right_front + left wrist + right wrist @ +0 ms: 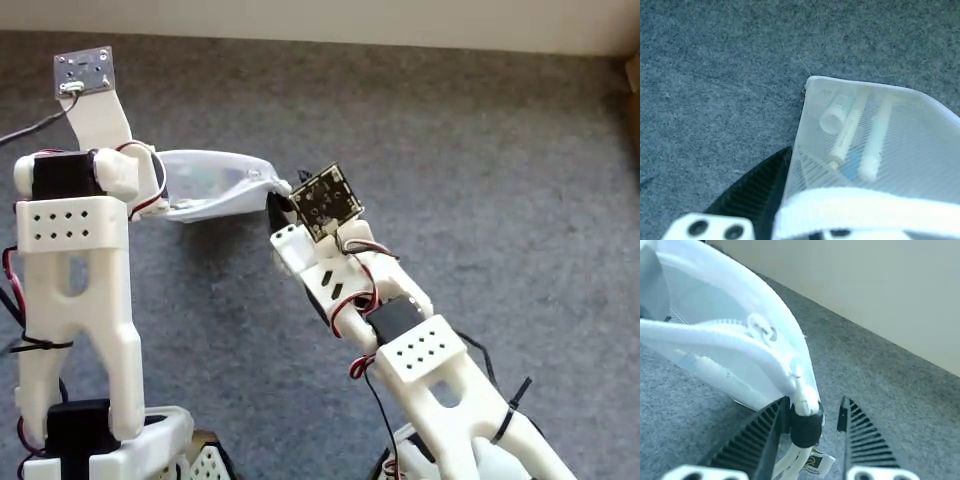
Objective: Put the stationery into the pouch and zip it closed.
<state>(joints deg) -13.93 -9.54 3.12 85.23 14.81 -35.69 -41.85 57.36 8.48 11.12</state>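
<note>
Right gripper [814, 410] is seen with its jaws apart, the dark end tab [805, 426] of the pouch [215, 180] resting against one jaw only. Left gripper [165, 200] is clamped on the pouch's other end, and stationery [847, 132] is seen inside. If the jaws are shut off-centre, the tab may be squeezed out. A hard pull could also drag the pouch from the left grip.

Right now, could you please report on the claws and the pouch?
Left claw shut on pouch edge. Right claw open around its end tab. Stationery inside.
</note>
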